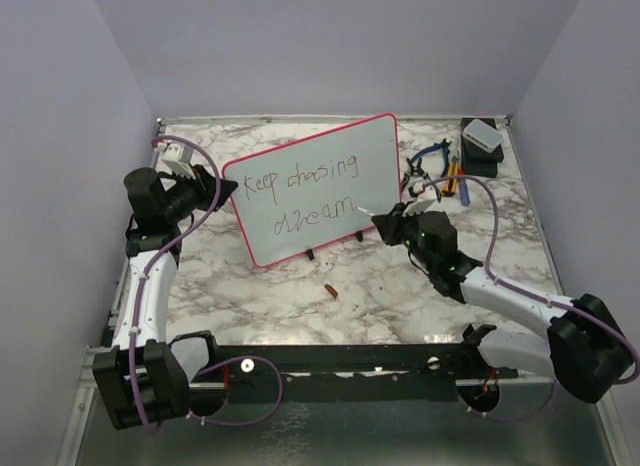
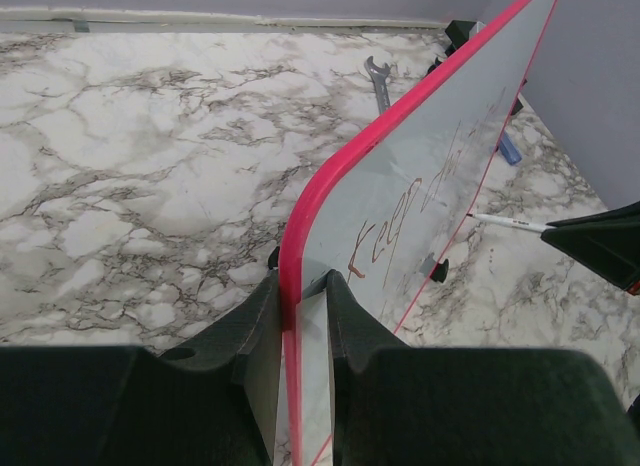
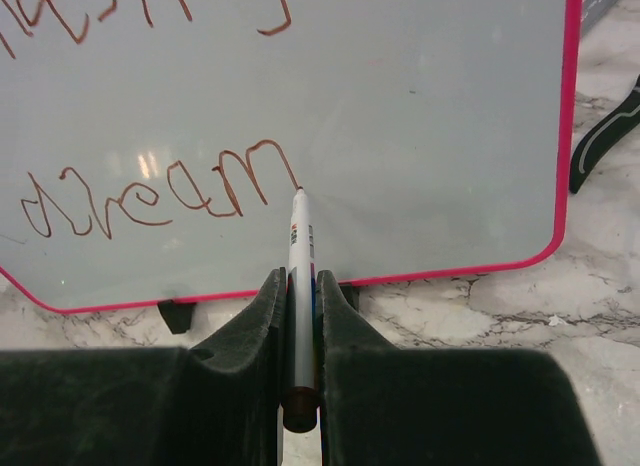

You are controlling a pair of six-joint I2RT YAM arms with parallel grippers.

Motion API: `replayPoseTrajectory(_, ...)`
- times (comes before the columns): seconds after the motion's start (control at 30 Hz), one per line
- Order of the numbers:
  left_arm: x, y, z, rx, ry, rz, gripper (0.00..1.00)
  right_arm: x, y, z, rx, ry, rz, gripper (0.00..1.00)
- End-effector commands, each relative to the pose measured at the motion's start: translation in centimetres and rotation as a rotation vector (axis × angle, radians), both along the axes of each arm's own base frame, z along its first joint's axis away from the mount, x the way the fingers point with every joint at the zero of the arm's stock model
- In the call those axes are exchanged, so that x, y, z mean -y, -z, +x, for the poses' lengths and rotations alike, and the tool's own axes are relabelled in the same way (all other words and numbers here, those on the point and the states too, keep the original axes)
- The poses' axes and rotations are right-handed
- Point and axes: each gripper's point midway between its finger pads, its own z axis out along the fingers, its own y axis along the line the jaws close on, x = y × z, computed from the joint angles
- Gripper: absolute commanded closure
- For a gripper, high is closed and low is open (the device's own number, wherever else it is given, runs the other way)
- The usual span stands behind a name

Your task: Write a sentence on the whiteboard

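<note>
The whiteboard (image 1: 310,186) stands tilted on the marble table, red-pink frame, small black feet. The sentence (image 1: 300,181) on it reads "Keep chasing" above "dream" (image 3: 160,196). My left gripper (image 1: 222,186) is shut on the board's left edge; in the left wrist view its fingers (image 2: 345,306) clamp the pink frame (image 2: 292,266). My right gripper (image 1: 385,218) is shut on a white marker (image 3: 300,286). The marker's tip touches the board at the end of the "m". The marker also shows in the left wrist view (image 2: 505,222).
A small brown marker cap (image 1: 330,290) lies on the table in front of the board. Pliers and tools (image 1: 435,166) and a black stand with a white block (image 1: 483,141) sit at the back right. A wrench (image 2: 378,81) lies behind the board.
</note>
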Motion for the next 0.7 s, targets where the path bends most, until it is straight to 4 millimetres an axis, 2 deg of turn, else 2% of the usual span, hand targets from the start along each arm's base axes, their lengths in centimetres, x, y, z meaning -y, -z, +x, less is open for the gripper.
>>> replayPoseTrajectory(0.0,-0.1,0.5,-0.2,-0.006,-0.006,0.006,1.0,1.1,-2.5,0.2,0.057,0.043,0.008,0.99)
replayPoseTrajectory(0.1,-0.1,0.5,-0.2,-0.006,-0.006,0.004,1.0,1.4,-3.2,0.7,0.075,0.061,-0.009,0.99)
replayPoseTrajectory(0.27,-0.1,0.5,-0.3,-0.006,-0.006,0.005,1.0,1.6,-2.8,1.6,0.074,0.089,-0.047,0.99)
replayPoseTrajectory(0.67,-0.1,0.5,-0.2,-0.004,-0.006,0.005,1.0,2.1,-3.7,3.0,0.097,0.139,-0.066,0.99)
